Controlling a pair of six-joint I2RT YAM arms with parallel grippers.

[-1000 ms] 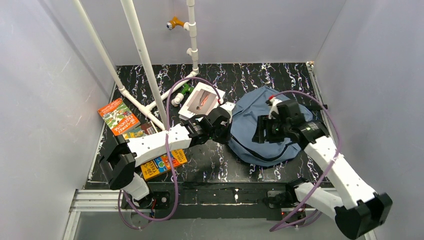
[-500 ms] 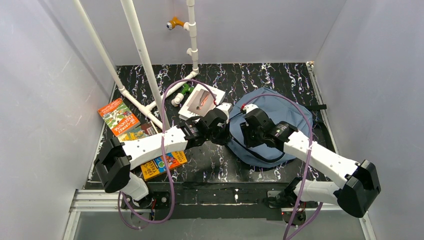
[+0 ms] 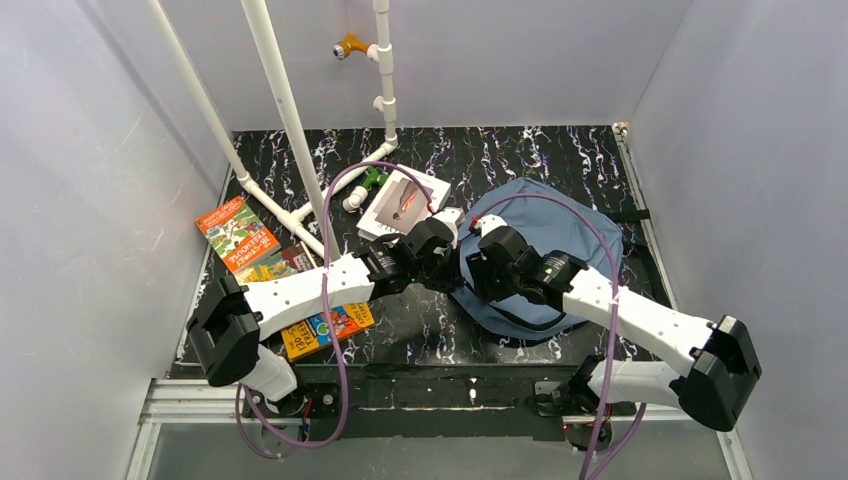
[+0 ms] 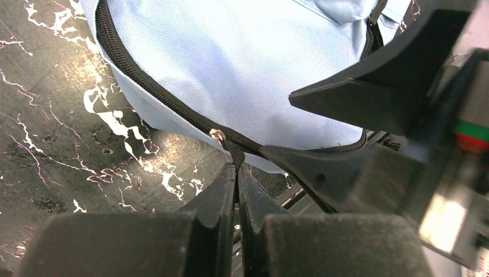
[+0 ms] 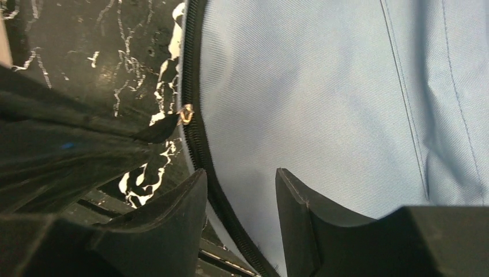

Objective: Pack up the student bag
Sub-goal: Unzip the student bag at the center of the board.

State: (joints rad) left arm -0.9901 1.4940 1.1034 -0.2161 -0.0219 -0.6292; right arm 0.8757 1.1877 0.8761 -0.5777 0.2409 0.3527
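Observation:
The dusty-blue student bag [image 3: 565, 235] lies flat at the right of the black marbled table, its black zipper [image 4: 150, 92] closed along the near-left edge. My left gripper [image 3: 456, 272] is at that edge; in the left wrist view [image 4: 237, 167] it is shut on the black zipper pull tab [image 4: 233, 153] just below the metal slider [image 4: 218, 135]. My right gripper [image 3: 478, 282] is right beside it, open; in the right wrist view [image 5: 239, 173] its fingers straddle the zipper line [image 5: 193, 138] over the blue fabric [image 5: 323, 98], holding nothing. The slider also shows there [image 5: 186, 113].
A white book [image 3: 402, 203] lies behind the left gripper. An orange book [image 3: 236, 232] and more books [image 3: 325, 328] lie at the left, partly under the left arm. White pipes [image 3: 285, 110] slant across the back left, with a green fitting [image 3: 373, 178]. Grey walls enclose the table.
My right arm has swung left across the bag, bringing its open gripper from the bag's middle to the near-left edge beside the left gripper. The left gripper has barely moved.

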